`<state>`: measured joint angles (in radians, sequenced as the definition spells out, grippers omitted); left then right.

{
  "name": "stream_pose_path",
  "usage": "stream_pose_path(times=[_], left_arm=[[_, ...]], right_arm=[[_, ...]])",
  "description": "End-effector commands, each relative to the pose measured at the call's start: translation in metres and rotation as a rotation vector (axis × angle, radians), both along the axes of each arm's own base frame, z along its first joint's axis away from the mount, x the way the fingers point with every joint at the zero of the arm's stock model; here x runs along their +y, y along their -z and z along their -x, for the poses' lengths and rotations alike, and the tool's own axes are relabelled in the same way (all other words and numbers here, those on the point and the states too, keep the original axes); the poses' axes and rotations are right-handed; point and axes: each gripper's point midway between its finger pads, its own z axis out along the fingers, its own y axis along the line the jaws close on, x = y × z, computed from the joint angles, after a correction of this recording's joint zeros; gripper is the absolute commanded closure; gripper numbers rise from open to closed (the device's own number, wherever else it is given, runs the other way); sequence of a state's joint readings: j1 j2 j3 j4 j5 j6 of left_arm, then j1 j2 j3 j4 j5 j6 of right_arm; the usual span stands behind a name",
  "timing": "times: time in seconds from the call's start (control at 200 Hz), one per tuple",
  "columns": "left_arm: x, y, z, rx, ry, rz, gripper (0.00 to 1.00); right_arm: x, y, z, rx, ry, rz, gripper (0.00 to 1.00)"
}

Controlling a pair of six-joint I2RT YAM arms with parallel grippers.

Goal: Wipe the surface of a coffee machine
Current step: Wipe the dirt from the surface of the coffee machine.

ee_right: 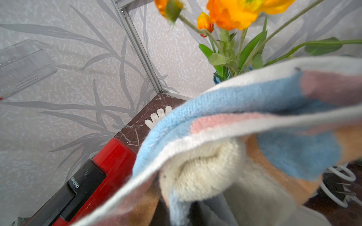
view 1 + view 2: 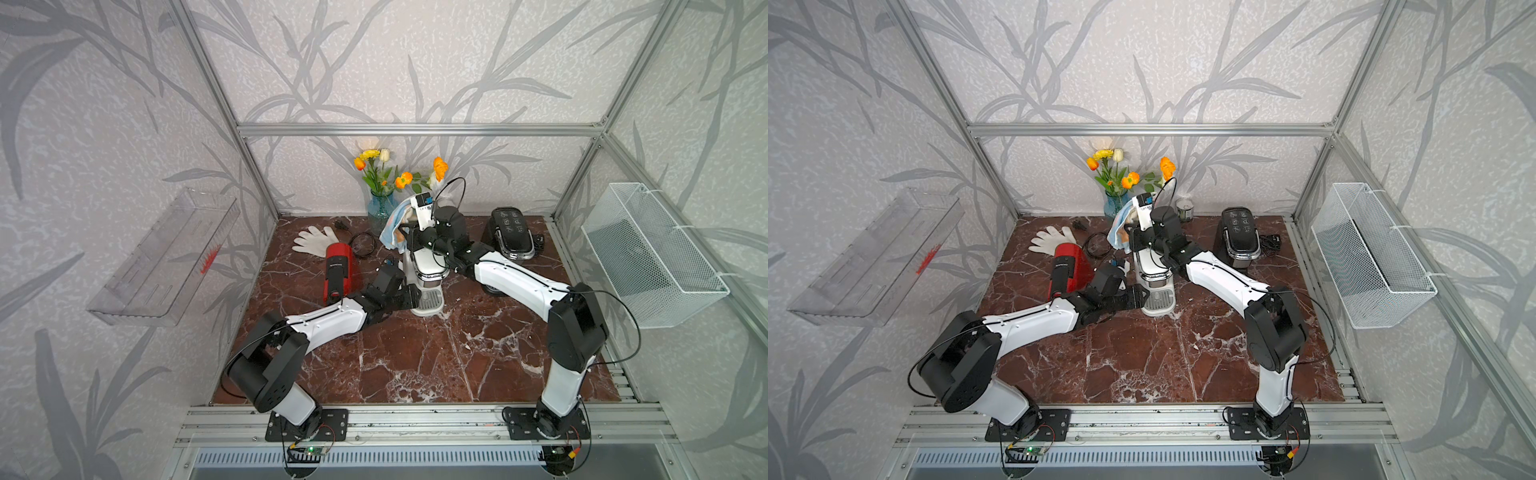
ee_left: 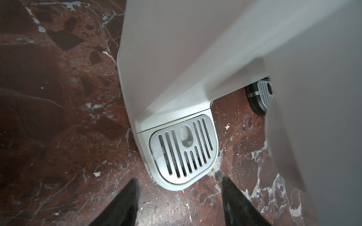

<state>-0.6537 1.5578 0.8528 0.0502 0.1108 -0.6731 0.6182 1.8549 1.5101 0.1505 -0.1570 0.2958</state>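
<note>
Mid-table, toward the back wall, stands the white coffee machine (image 2: 428,266), drip tray (image 3: 182,150) facing front. A red machine (image 2: 338,270) is near its left, a vase (image 2: 380,208) just behind and a black appliance (image 2: 513,235) to its right, with bare table (image 2: 415,365) in front. The right gripper (image 2: 409,230), arm raised, is clamped on the cloth (image 1: 215,109) at the machine's top. The left gripper (image 3: 179,179), arm low, has parted, empty fingers at the tray's corner.

The front half of the desk (image 2: 415,365) is bare, open to either arm. Further back the white machine (image 2: 428,266) stands mid-desk; the left pincer (image 2: 409,297) sits low at its base, jaws apart, and the left arm (image 2: 328,322) fills the gap before the red machine (image 2: 337,270). The vase (image 2: 380,210), glove (image 2: 316,241) and cable (image 2: 362,245) crowd the back left, where the cloth (image 2: 390,235) gripped in the right pincer (image 2: 405,228) hangs just before the vase. The black machine (image 2: 513,232) blocks the back right.
</note>
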Motion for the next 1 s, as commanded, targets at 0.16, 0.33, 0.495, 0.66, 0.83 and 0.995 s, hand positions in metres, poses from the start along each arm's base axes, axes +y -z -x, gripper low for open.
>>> stream_pose_path(times=[0.16,0.33,0.495,0.66,0.83,0.995], left_arm=[[0.005,0.002,0.001,-0.02,-0.01,-0.013,0.35],[0.005,0.018,-0.001,0.012,-0.009,-0.028,0.35],[0.004,0.028,-0.003,0.026,-0.012,-0.035,0.35],[-0.002,0.043,-0.008,0.048,0.001,-0.048,0.35],[-0.019,0.058,-0.012,0.075,0.04,-0.022,0.35],[-0.035,0.068,-0.012,0.098,0.071,0.006,0.35]], right_arm=[[-0.059,0.106,-0.022,0.245,0.13,0.141,1.0],[-0.058,0.104,-0.018,0.254,0.092,0.12,1.0],[-0.056,0.102,-0.012,0.248,0.062,0.123,1.0],[-0.063,0.099,-0.004,0.251,0.052,0.115,1.0],[-0.068,0.097,0.006,0.254,0.05,0.11,1.0],[-0.071,0.103,0.011,0.262,0.048,0.113,1.0]])
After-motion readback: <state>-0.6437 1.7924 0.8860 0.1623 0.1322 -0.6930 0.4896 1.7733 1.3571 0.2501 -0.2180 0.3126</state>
